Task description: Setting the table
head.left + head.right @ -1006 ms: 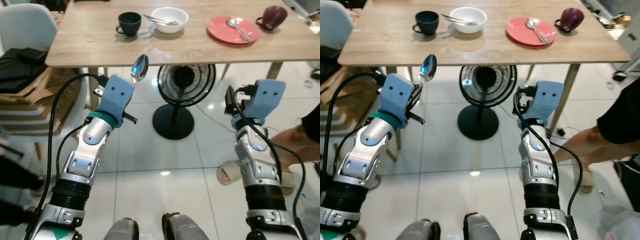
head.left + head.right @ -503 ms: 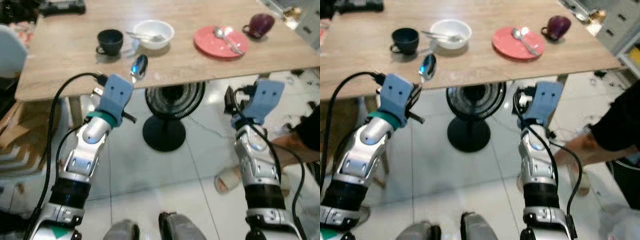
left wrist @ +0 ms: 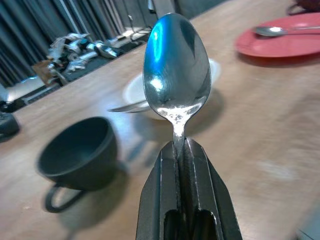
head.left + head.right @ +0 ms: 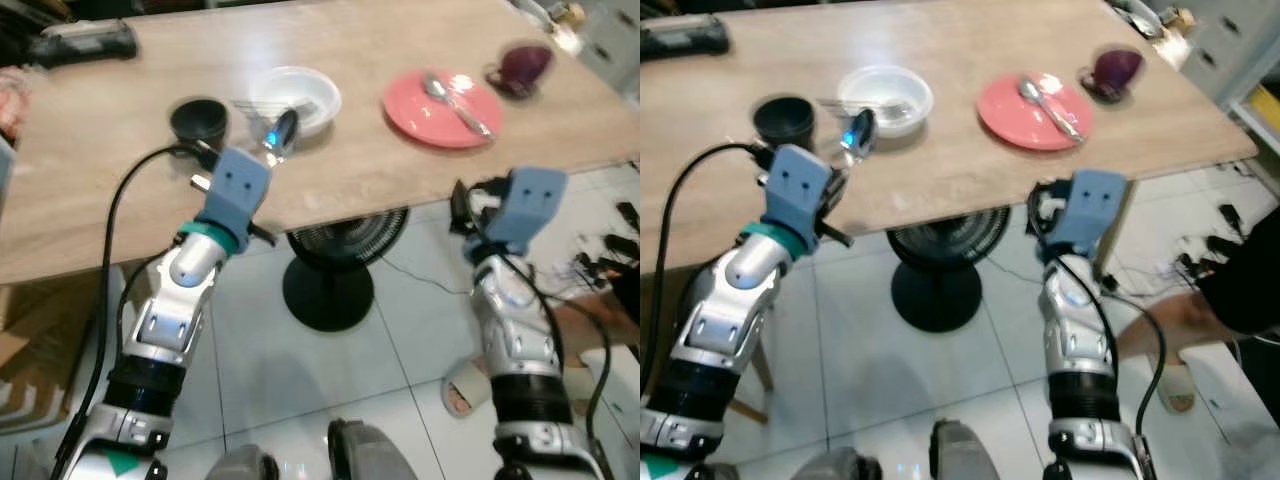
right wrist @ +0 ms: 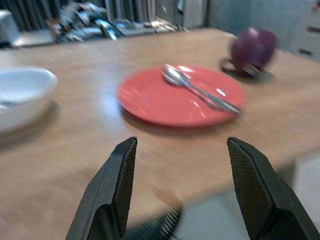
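My left gripper (image 3: 182, 150) pinched tight on a shiny metal spoon (image 3: 177, 75) over the wooden tabletop (image 4: 90, 190), my right gripper (image 5: 182, 192) wide open, holding nothing

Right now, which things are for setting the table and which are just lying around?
For the job:
spoon held in the left pincer
dark cup
white bowl with cutlery in it
red plate with a spoon on it
purple mug
right pincer, open

Just lying about:
floor fan under the table
black object at the far table edge
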Controlling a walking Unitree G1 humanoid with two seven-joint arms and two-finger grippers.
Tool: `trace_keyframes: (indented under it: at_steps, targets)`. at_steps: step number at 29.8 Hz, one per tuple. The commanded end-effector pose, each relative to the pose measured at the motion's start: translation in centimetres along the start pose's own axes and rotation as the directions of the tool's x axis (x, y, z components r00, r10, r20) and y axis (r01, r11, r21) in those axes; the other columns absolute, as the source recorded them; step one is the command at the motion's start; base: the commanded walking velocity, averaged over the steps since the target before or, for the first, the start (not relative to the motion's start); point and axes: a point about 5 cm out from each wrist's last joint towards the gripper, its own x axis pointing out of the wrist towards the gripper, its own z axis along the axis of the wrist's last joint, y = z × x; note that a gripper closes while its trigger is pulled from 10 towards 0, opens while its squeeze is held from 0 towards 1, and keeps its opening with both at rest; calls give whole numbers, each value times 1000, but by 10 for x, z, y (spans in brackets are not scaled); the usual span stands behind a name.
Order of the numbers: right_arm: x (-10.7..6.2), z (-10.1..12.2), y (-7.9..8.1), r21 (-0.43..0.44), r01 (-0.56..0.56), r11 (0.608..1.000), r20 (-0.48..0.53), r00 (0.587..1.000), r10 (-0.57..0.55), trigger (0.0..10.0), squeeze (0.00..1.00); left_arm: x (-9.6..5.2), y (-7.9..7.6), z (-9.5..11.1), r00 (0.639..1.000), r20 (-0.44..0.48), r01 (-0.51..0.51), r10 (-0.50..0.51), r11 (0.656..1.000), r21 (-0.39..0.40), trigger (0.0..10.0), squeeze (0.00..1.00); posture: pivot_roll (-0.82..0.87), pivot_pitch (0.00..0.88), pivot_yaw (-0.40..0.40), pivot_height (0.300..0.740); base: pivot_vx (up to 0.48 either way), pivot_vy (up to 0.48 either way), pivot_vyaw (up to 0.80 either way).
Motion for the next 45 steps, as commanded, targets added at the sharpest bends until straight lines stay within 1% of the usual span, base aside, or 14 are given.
trace_keyframes:
  at_steps: [1, 17, 21, 24, 25, 26, 27, 29, 33, 34, 36, 38, 40, 45]
  targets:
    - [-3, -5, 1, 1, -2, 1000, -21, 1000, 2, 10000, 0, -3, 1, -5, 1000, -18, 1, -1, 1000, 0, 10000, 0, -104, 62, 54, 740, 458, 0, 0]
    - [-3, -5, 2, 2, -4, 1000, -20, 1000, 4, 10000, 0, -2, 1, -5, 1000, -22, -4, 4, 1000, 0, 10000, 0, -106, 67, 57, 740, 454, 0, 0]
    - [-3, -5, 2, 2, -5, 1000, -19, 1000, 5, 10000, 0, -2, 1, -1, 1000, -18, 5, -5, 1000, 7, 10000, 0, -106, 67, 57, 740, 0, 0, 0]
    - [-3, -4, 2, 0, -5, 1000, -15, 1000, 5, 10000, 0, -5, 1, 11, 997, 14, 78, -78, 997, 28, 10000, 0, -103, 70, 58, 740, 0, 0, 0]
    - [-3, -4, 2, 0, -5, 1000, -15, 1000, 5, 10000, 0, -5, 1, 11, 997, 14, 78, -78, 997, 28, 10000, 0, -103, 70, 58, 740, 0, 0, 0]
    - [-3, -3, 2, 0, -5, 1000, -12, 1000, 5, 10000, 0, -7, 2, 18, 992, 35, 120, -121, 992, 40, 10000, 0, -102, 70, 57, 740, 0, 0, 0]
    - [-3, -3, 2, 0, -5, 1000, -12, 1000, 5, 10000, 0, -7, 2, 18, 992, 35, 120, -121, 992, 40, 10000, 0, -102, 70, 57, 740, 0, 0, 0]
    - [-3, -2, 2, -1, -6, 1000, -9, 1000, 6, 10000, 0, -9, 3, 32, 978, 68, 192, -195, 980, 46, 10000, 0, -98, 71, 56, 740, 0, 0, 0]
    - [-3, -3, 3, 0, -7, 1000, -10, 1000, 7, 10000, 0, -9, 4, 38, 972, 82, 218, -222, 975, 47, 10000, 0, -94, 69, 56, 740, 0, 0, 0]
    - [-3, -3, 4, 0, -9, 1000, -10, 1000, 9, 10000, 0, -9, 4, 42, 967, 95, 233, -236, 971, 45, 10000, 0, -95, 70, 56, 740, 0, 0, 0]
    - [-2, -3, 6, 2, -12, 1000, -9, 1000, 12, 10000, 0, -6, 2, 49, 956, 118, 271, -269, 963, -3, 10000, 0, -98, 69, 56, 740, 0, 0, 0]
    - [-2, -2, 6, 3, -14, 1000, -8, 1000, 14, 10000, 0, -4, 3, 50, 953, 114, 284, -280, 959, -15, 10000, 0, -101, 69, 55, 740, 0, 0, 0]
    - [-2, -2, 6, 1, -16, 1000, -7, 1000, 16, 10000, 0, 1, 7, 48, 953, 68, 298, -296, 954, -20, 10000, 0, -99, 69, 53, 740, 0, 0, 0]
    - [-3, -2, 5, -3, -16, 1000, -7, 1000, 16, 10000, 0, 12, 20, 42, 962, 4, 272, -272, 962, -15, 10000, 0, -97, 72, 53, 740, 0, 0, 0]
